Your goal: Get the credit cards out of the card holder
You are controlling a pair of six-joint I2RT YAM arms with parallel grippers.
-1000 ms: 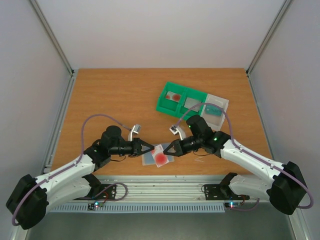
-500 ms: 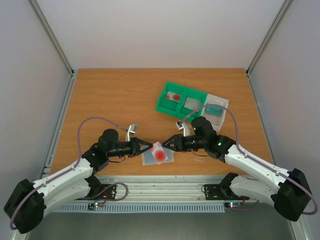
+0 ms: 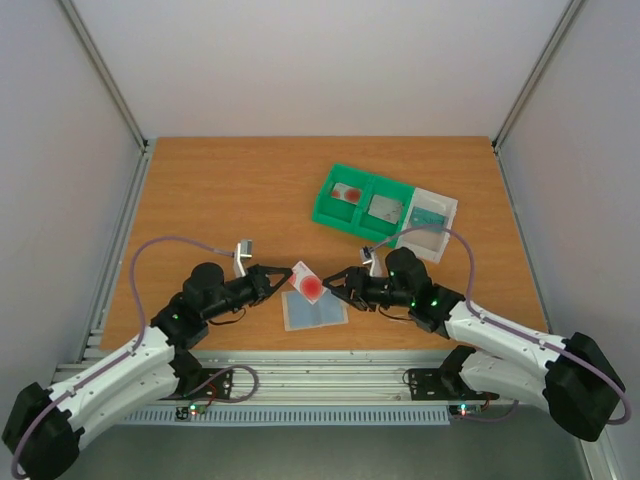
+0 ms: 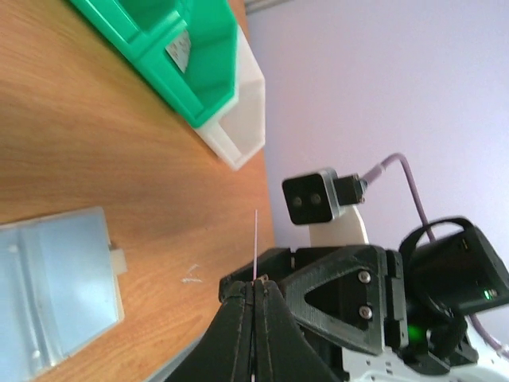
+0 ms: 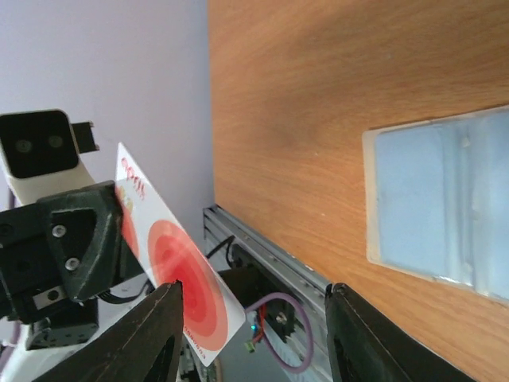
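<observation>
The card holder [image 3: 315,311] lies open and flat on the table, its grey-blue inside up; it also shows as the card holder [image 4: 56,286] and the card holder [image 5: 445,207]. My left gripper [image 3: 283,282] is shut on a credit card [image 3: 308,284], white with red rings, held in the air above the holder's far edge. From the left wrist the card [image 4: 255,243] is only a thin edge rising from the closed left gripper [image 4: 254,285]. My right gripper [image 3: 335,280] stands open, facing the card [image 5: 179,278]. Nothing sits between the right gripper [image 5: 253,294] jaws.
A green two-compartment tray [image 3: 400,192] stands at the back right with a red-marked card [image 3: 348,192] and a grey card [image 3: 385,208] in it. A white tray [image 3: 448,212] adjoins it. The table's front rail [image 5: 270,255] runs close below the grippers.
The left gripper has taken the card from the right gripper, raised it a little and drawn back to the left. The right gripper has opened and moved slightly away from the card.
</observation>
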